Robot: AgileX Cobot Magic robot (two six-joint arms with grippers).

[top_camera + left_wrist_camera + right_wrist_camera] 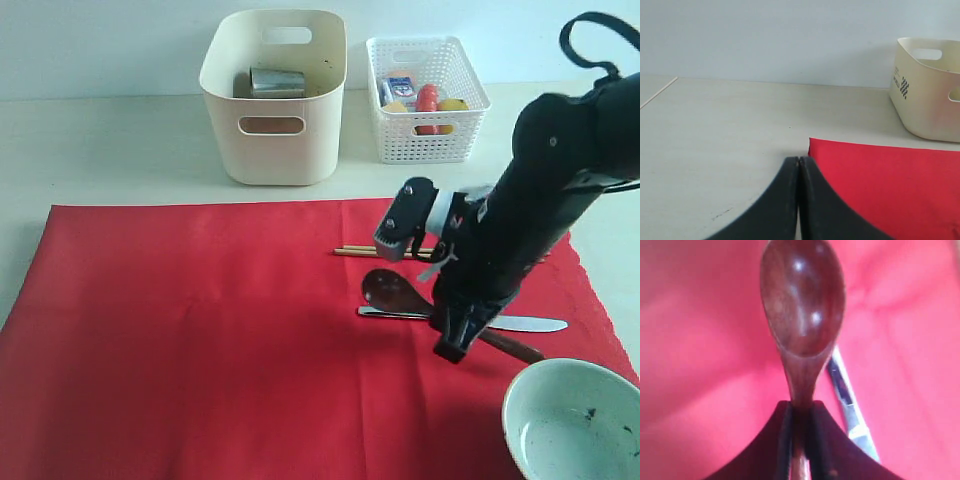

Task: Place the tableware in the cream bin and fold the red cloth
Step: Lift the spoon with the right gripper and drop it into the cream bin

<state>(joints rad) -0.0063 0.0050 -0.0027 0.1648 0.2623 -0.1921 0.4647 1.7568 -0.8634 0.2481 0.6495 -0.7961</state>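
Observation:
My right gripper [452, 345] [801, 407] is shut on the handle of the dark wooden spoon [392, 290] [802, 310], low over the red cloth [220, 330] [700, 340]. The metal knife [530, 323] [847, 402] lies beside the spoon, and the wooden chopsticks [365, 250] lie just behind, partly hidden by the arm. A pale green-white bowl [575, 420] stands on the cloth's near right corner. The steel cup [276, 82] lies inside the cream bin [275, 135] [930, 95]. My left gripper [799, 161] is shut and empty by a corner of the red cloth [890, 180]. No wooden plate shows.
A white lattice basket [428, 140] to the right of the cream bin holds a milk carton [399, 88] and food items. Bare pale tabletop [110, 150] [720, 135] runs behind and left of the cloth.

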